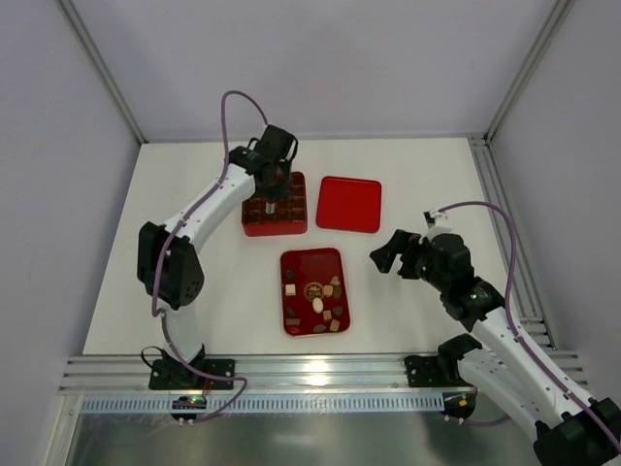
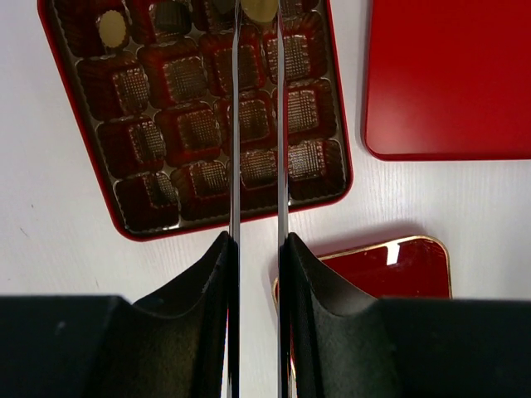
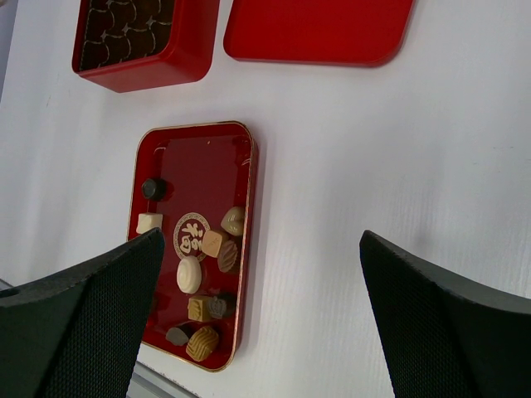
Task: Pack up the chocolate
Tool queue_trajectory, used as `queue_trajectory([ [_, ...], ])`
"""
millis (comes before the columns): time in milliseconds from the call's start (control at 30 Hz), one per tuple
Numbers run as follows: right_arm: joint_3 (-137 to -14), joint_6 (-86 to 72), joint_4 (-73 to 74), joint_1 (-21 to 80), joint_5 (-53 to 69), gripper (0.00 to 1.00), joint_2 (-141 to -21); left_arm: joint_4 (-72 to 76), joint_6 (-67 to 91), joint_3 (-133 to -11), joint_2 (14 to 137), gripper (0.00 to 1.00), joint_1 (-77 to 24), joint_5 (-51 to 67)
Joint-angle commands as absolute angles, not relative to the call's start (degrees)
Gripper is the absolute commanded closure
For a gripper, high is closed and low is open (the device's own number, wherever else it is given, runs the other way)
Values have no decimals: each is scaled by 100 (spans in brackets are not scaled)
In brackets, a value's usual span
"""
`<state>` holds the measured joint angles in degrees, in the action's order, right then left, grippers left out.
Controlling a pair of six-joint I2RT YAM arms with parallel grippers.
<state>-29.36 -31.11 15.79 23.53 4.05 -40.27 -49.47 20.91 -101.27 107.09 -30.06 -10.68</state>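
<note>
Several loose chocolates (image 1: 323, 296) in tan, cream and dark brown lie in a flat gold-rimmed red tray (image 1: 296, 262) at the table's middle; they also show in the right wrist view (image 3: 203, 249). My left gripper (image 1: 272, 201) hangs over the red grid box (image 1: 254, 225). In the left wrist view its long thin fingers (image 2: 235, 124) are nearly closed on a tan chocolate (image 2: 260, 10) at their tips, above the box's far row. Another piece (image 2: 112, 29) sits in a far-left compartment. My right gripper (image 1: 388, 255) is wide open and empty, right of the tray.
The red lid (image 1: 349, 204) lies flat right of the box (image 2: 340, 178), also in the left wrist view (image 2: 448, 79) and right wrist view (image 3: 319, 29). Most box compartments hold only brown liners. A metal rail runs along the table's near edge (image 1: 310, 374).
</note>
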Motion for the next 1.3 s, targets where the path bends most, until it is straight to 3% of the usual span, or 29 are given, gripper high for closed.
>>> queue_trajectory([
  [0,-3138,-3015,1529,2373,378,0,-4043,-4614,1907,-10546,10792,72,-2918,-967],
  [400,-3111,-3041,1459,2373,387,0,-4113,-4588,1846,-10696,11171,71,-2874,-861],
  [900,-3050,-3050,1529,2373,387,0,-3964,-4684,1775,-10731,11118,59,-2874,-852],
  [1267,-3015,-3050,1468,2373,378,0,-3964,-4729,1986,-9564,9828,60,-3006,-501],
])
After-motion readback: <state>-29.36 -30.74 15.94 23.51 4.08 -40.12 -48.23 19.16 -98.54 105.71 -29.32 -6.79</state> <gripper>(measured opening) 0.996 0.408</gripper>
